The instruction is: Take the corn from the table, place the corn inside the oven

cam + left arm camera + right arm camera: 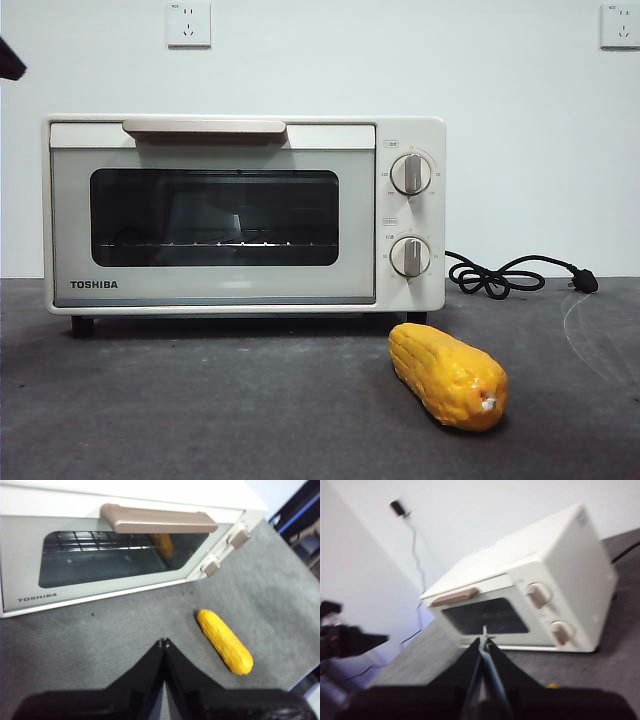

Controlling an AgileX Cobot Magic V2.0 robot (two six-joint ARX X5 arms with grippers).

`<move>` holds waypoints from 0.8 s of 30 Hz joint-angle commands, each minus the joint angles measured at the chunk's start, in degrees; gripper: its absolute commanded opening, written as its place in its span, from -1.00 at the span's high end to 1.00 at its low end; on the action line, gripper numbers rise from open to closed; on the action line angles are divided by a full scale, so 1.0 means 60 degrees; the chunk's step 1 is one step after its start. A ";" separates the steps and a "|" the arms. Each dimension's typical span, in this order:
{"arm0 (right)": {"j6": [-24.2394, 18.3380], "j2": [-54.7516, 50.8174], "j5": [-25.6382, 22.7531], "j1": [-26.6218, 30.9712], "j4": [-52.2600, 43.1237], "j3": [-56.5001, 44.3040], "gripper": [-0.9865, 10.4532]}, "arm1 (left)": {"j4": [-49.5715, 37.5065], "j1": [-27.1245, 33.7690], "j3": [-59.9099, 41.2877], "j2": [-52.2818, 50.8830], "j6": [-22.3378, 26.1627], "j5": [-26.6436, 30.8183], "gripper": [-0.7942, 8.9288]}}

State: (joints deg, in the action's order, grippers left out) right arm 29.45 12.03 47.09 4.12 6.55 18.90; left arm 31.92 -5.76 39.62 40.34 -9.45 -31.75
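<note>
- Corn (449, 377) is lying on the table (200, 410) in front of the oven (245, 213), below its two knobs, not touching it. Your front view is showing this big and close.
- Your left wrist view is looking down on the corn (224, 641) and is showing a yellow glint of it in the oven's (125, 550) dark glass door, which is sitting closed under the bar handle (159, 520).
- Your left gripper (163, 642) is hanging over the table with its jaws pinched together, holding nothing, far from the corn.
- Your right wrist view is blurry. Your right gripper (485, 639) is hanging up high, jaws squeezed together and holding nothing.
- The front view is only showing a black tip at the top left corner.
- The table is looking dark grey and dull. A black cord (510, 274) is curling beside the oven, and two wall sockets (188, 24) are sitting on the pale wall.
</note>
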 commanded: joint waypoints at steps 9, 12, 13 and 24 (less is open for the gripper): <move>-0.2503 0.3763 0.0284 -0.1009 0.2623 0.3235 0.24 | 0.0102 -0.0590 0.0688 0.0889 0.0623 -0.0040 0.85; -0.3056 0.4838 -0.0878 -0.1920 0.3614 0.4229 -0.05 | 0.0109 -0.0747 0.0688 0.0918 0.0623 -0.0036 0.85; -0.3246 0.5115 -0.1282 -0.2251 0.3909 0.4521 -0.11 | 0.0109 -0.0790 0.0688 0.0918 0.0623 -0.0040 0.85; -0.3654 0.8874 -0.6204 -0.5912 0.5803 0.6823 -0.17 | 0.0215 -0.0933 0.0688 0.0918 0.0623 -0.0036 0.85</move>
State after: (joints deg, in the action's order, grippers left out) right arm 8.10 65.06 10.39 -31.48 41.45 60.03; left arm 33.19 -11.16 43.81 45.87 -6.52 -31.73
